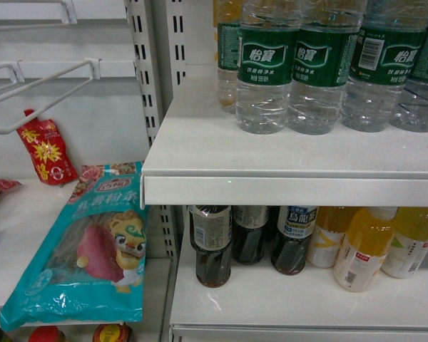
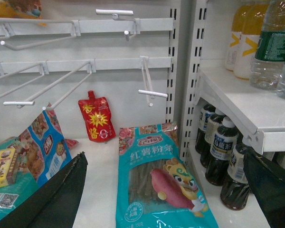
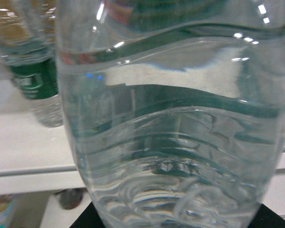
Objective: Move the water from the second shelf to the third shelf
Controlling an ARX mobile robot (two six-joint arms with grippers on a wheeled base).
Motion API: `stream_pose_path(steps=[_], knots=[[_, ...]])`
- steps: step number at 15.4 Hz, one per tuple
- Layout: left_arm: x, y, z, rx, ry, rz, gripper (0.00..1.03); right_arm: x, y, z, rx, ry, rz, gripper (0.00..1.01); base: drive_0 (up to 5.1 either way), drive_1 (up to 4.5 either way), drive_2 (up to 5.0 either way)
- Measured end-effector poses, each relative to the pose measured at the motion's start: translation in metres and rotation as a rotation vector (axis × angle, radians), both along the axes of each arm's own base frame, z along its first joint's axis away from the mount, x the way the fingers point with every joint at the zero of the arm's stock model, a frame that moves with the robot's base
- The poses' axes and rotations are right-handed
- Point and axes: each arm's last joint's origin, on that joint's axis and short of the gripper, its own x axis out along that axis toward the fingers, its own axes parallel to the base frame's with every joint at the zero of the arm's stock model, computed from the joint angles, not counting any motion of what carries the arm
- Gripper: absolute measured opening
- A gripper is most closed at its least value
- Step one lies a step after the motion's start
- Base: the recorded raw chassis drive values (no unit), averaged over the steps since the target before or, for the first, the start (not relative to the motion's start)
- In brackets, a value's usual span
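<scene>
A clear ribbed water bottle (image 3: pixel 175 133) fills the right wrist view. It sits between my right gripper's (image 3: pixel 175 222) black fingers (image 3: pixel 88 221), which show only at the bottom corners, and the gripper looks shut on it. Behind it, another green-labelled water bottle (image 3: pixel 38 85) stands on a white shelf (image 3: pixel 28 142). In the head view several water bottles (image 1: pixel 265 71) stand in a row on the upper shelf (image 1: pixel 285 153); neither gripper shows there. My left gripper (image 2: pixel 161 190) hangs wide open and empty over a teal packet (image 2: pixel 156 180).
Dark tea bottles (image 1: pixel 212 246) and yellow juice bottles (image 1: pixel 364 249) stand on the lower shelf (image 1: pixel 271 303). To the left are white peg hooks (image 1: pixel 43 92), a red pouch (image 1: pixel 46 149) and the teal noodle packet (image 1: pixel 93 249). A perforated upright (image 1: pixel 146 78) divides the two bays.
</scene>
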Motion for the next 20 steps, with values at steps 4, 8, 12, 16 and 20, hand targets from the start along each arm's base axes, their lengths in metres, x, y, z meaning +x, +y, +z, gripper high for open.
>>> stream_pose_path(steps=[4, 8, 12, 16, 20], knots=[[0.0, 0.0, 0.0, 0.0, 0.0, 0.0, 0.98, 0.027, -0.011, 0.016, -0.007, -0.041, -0.076, 0.39, 0.0, 0.0, 0.0], [0.0, 0.0, 0.0, 0.0, 0.0, 0.0, 0.98, 0.066, -0.004, 0.007, 0.021, 0.018, -0.013, 0.39, 0.0, 0.0, 0.0], [0.0, 0.0, 0.0, 0.0, 0.0, 0.0, 0.98, 0.098, 0.005, 0.004, 0.022, 0.039, 0.011, 0.39, 0.0, 0.0, 0.0], [0.0, 0.0, 0.0, 0.0, 0.0, 0.0, 0.98, 0.124, 0.01, 0.002, 0.02, 0.068, 0.024, 0.39, 0.0, 0.0, 0.0], [0.0, 0.0, 0.0, 0.0, 0.0, 0.0, 0.98, 0.147, 0.014, 0.003, 0.034, 0.084, 0.028, 0.39, 0.0, 0.0, 0.0]])
